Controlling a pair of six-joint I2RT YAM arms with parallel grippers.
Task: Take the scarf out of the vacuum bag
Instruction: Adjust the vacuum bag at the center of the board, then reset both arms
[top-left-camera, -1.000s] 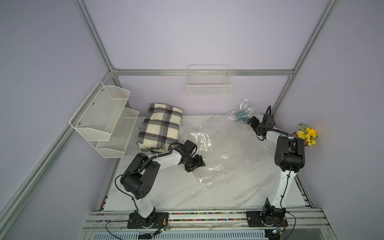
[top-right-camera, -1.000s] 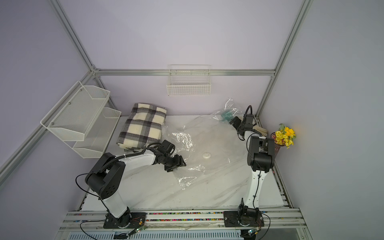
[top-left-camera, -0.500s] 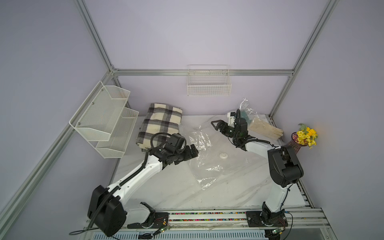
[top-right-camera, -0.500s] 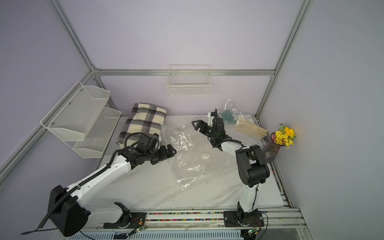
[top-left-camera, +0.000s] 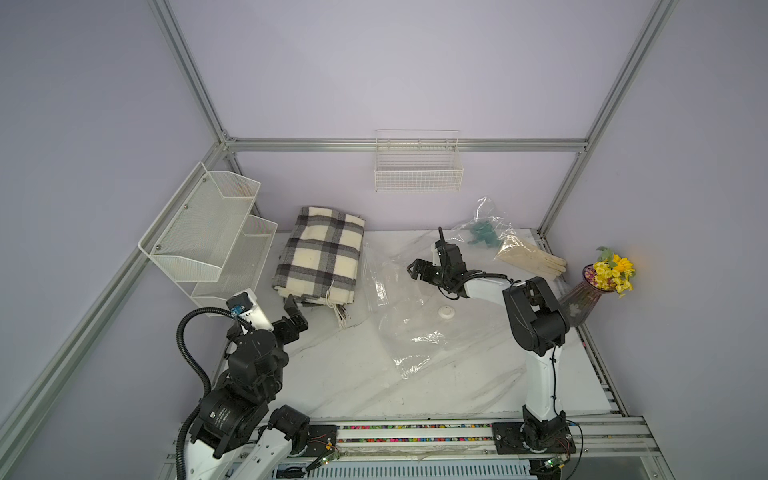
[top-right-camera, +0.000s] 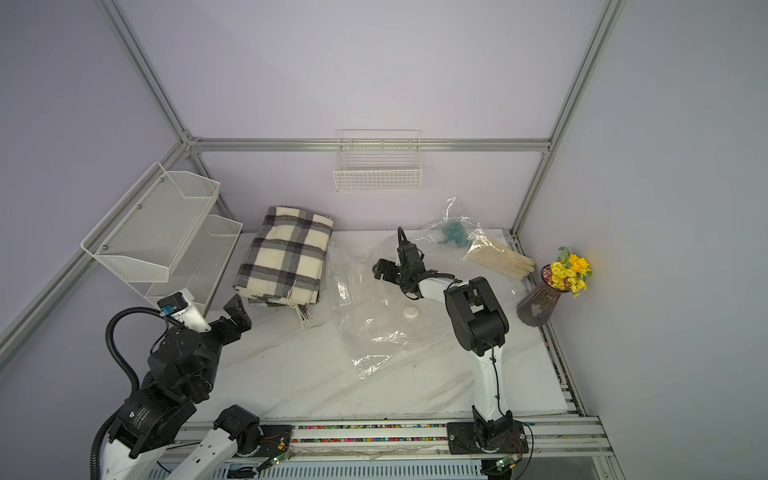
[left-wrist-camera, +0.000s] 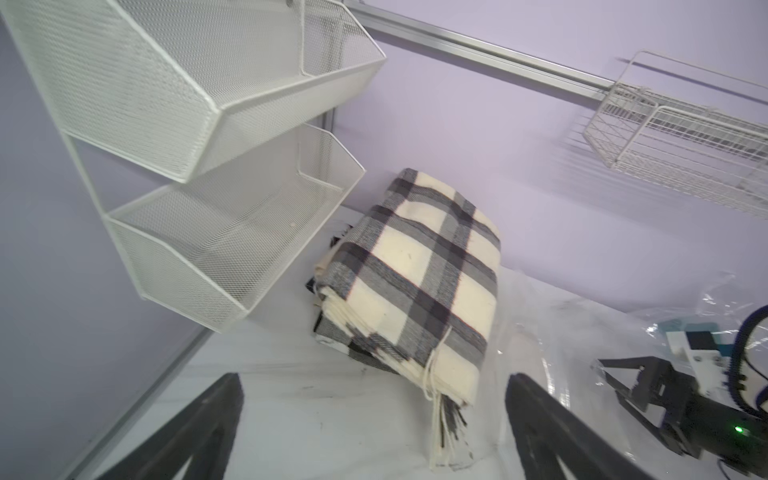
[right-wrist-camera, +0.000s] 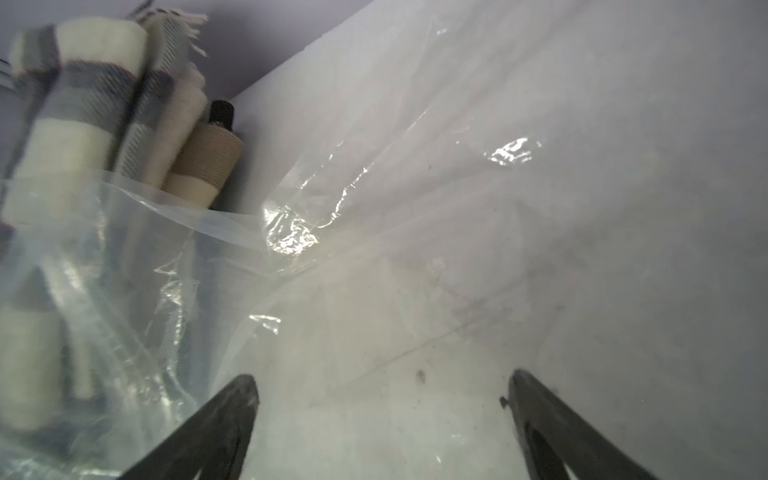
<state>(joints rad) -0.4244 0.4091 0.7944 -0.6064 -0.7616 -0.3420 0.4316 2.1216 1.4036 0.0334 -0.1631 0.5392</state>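
The folded cream-and-black plaid scarf (top-left-camera: 320, 257) (top-right-camera: 286, 257) lies at the back left of the table, outside the vacuum bag (top-left-camera: 399, 299) (top-right-camera: 365, 307) and along its left edge. The bag is flat, clear and crinkly, with a round white valve cap (top-left-camera: 446, 311). My left gripper (top-left-camera: 296, 314) (left-wrist-camera: 374, 382) hangs open and empty in front of the scarf (left-wrist-camera: 415, 282), near its fringe. My right gripper (top-left-camera: 426, 251) (right-wrist-camera: 381, 376) is open and empty just above the bag's back part (right-wrist-camera: 374, 208). The scarf (right-wrist-camera: 62, 124) shows beyond the plastic in the right wrist view.
Two white mesh bins (top-left-camera: 208, 232) jut out from the left wall above the table's edge. A wire basket (top-left-camera: 417, 166) hangs on the back wall. A small clear bag with a teal item (top-left-camera: 482, 235), cream gloves (top-left-camera: 532, 257) and a flower vase (top-left-camera: 598, 286) stand at the back right.
My left gripper opened wider and drew back from the bag's left edge toward the front left. My right gripper swung from the back right corner to above the bag.
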